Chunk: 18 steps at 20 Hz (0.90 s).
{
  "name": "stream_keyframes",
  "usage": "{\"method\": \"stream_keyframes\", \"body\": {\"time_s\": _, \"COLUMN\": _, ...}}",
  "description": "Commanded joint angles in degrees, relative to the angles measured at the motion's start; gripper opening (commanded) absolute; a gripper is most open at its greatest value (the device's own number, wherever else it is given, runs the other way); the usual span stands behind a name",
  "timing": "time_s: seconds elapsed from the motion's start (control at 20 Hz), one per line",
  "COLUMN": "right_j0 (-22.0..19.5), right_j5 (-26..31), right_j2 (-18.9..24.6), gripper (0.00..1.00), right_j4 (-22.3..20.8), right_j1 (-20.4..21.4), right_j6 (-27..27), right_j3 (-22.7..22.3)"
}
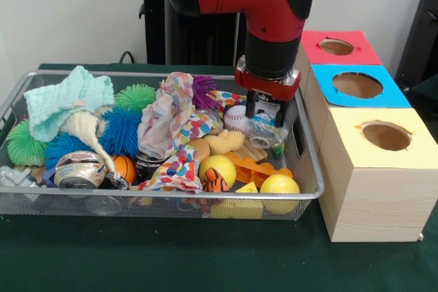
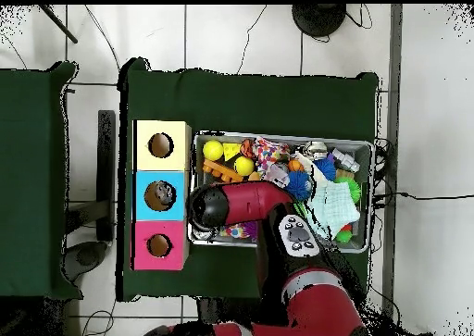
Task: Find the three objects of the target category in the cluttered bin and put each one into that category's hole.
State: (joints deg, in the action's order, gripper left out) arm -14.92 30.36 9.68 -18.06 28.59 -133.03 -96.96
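A red and black robot arm comes down from the top centre of the front view, its gripper (image 1: 268, 111) lowered into the right end of a wire mesh bin (image 1: 171, 195). Something clear and crumpled, perhaps a plastic bottle, sits between the jaws, but whether they grip it cannot be told. The bin is heaped with clutter, so cans lie half buried: one silvery-topped can (image 1: 79, 171) rests on its side at lower left, beside a small basketball (image 1: 124, 167). Spiky puff balls, a mint knitted cloth (image 1: 65, 100), a dotted cloth (image 1: 179, 117), a baseball (image 1: 237, 118) and yellow balls (image 1: 279, 186) crowd the rest. To the right, touching the bin's end, stand three pale wooden boxes, close for short carries; the middle one holds the blue-topped hole (image 1: 357, 85), between red (image 1: 337, 46) and yellow (image 1: 386, 135) ones. Everything sits on a dark green tablecloth (image 1: 171, 258) against a pale wall; overhead, white floor tiles and cables surround the table.
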Motion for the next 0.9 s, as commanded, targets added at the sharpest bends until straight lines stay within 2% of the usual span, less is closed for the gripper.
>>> {"method": "stream_keyframes", "body": {"time_s": 0.05, "right_j0": -0.18, "right_j5": -6.16, "right_j2": 2.14, "gripper": 1.00, "right_j4": -6.08, "right_j1": -9.11, "right_j6": 3.80, "right_j3": 1.93}}
{"method": "stream_keyframes", "body": {"time_s": 0.25, "right_j0": 0.33, "right_j5": -7.62, "right_j2": 0.90, "gripper": 1.00, "right_j4": -6.78, "right_j1": -9.80, "right_j6": 3.14, "right_j3": 2.00}}
{"method": "stream_keyframes", "body": {"time_s": 0.55, "right_j0": 0.90, "right_j5": -7.33, "right_j2": -0.01, "gripper": 1.00, "right_j4": -7.11, "right_j1": -7.98, "right_j6": 2.43, "right_j3": 1.89}}
{"method": "stream_keyframes", "body": {"time_s": 0.9, "right_j0": 3.95, "right_j5": -7.23, "right_j2": -3.67, "gripper": 1.00, "right_j4": -7.03, "right_j1": -7.12, "right_j6": -0.57, "right_j3": 5.15}}
